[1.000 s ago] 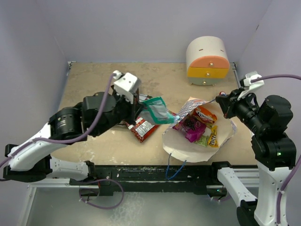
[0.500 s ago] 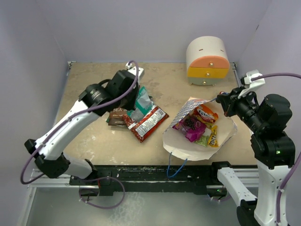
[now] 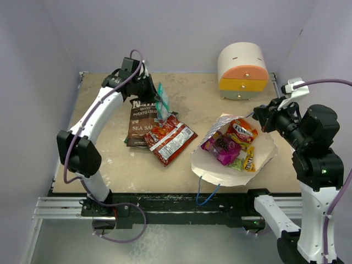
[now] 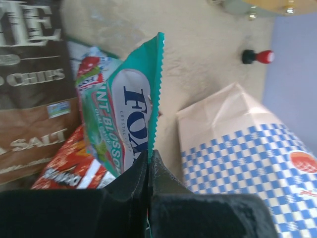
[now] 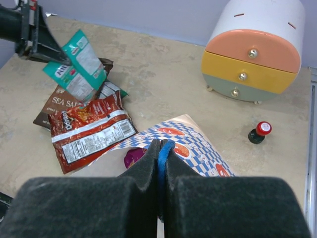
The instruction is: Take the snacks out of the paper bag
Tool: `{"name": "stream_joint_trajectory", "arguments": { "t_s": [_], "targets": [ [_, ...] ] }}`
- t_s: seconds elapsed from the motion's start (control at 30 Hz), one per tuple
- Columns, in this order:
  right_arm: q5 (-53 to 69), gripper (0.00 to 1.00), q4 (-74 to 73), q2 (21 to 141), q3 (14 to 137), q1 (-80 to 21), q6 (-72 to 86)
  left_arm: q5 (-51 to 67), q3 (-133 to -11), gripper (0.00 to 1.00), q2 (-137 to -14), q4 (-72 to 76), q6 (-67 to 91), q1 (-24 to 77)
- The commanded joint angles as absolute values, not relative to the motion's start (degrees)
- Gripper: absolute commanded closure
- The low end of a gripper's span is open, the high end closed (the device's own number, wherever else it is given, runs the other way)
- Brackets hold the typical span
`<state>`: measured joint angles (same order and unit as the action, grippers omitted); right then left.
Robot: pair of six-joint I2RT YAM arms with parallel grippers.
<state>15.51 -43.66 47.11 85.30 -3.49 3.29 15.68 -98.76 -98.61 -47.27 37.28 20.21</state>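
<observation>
My left gripper (image 3: pixel 153 97) is shut on a teal packet (image 3: pixel 161 100) and holds it above the dark brown Kettle bag (image 3: pixel 139 121) and the red-and-white packet (image 3: pixel 170 138). In the left wrist view the teal packet (image 4: pixel 124 114) hangs from the closed jaws. My right gripper (image 3: pixel 258 116) is shut on the paper bag's blue string handle (image 5: pixel 163 151) and holds the bag's mouth up. The paper bag (image 3: pixel 234 165) lies open with magenta (image 3: pixel 221 147), orange (image 3: pixel 242 130), green (image 3: pixel 236 163) and yellow (image 3: pixel 249 159) packets inside.
A cream domed mini cabinet (image 3: pixel 242 70) with orange and yellow drawers stands at the back right. A small red-capped object (image 5: pixel 260 131) lies near it. A second blue handle (image 3: pixel 204 195) hangs over the table's near edge.
My left arm has come down lower, carrying the teal packet over the Kettle bag. The right gripper has stayed in place on the handle.
</observation>
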Motion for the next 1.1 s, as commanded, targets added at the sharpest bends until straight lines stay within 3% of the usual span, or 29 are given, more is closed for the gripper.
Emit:
{"name": "stream_joint_trajectory", "arguments": {
  "t_s": [0.0,0.13,0.37,0.53,0.63,0.7,0.9,1.07],
  "targets": [
    [14.95,1.00,-41.32,47.58,87.98,-3.69,2.98,30.36,-97.80,1.00,-100.54,-31.41,51.15,20.79],
    [15.36,1.00,-41.49,48.25,88.32,-3.69,2.46,32.22,-89.37,1.00,-101.08,-22.05,55.61,18.21],
    [16.24,1.00,-40.58,48.95,87.90,-3.69,2.60,31.92,-73.74,1.00,-96.34,-21.92,50.07,8.74],
    [16.38,1.00,-39.19,49.70,87.36,-3.69,3.31,32.73,-69.09,0.99,-96.02,-27.34,42.41,2.80],
    [16.71,1.00,-38.83,50.25,87.30,-3.69,3.12,29.38,-68.46,0.80,-94.54,-29.53,38.68,2.16],
    [16.90,1.00,-38.65,50.29,86.91,-3.69,2.85,29.40,-69.34,0.76,-94.54,-31.78,37.00,2.11],
    [17.25,1.00,-36.99,49.84,85.71,-3.69,2.84,28.67,-69.70,0.47,-87.56,-35.13,35.19,2.11],
    [18.24,1.00,-35.85,49.24,84.64,-3.69,3.66,31.86,-67.67,0.40,-77.97,-36.97,35.76,3.24]
  ]
}}
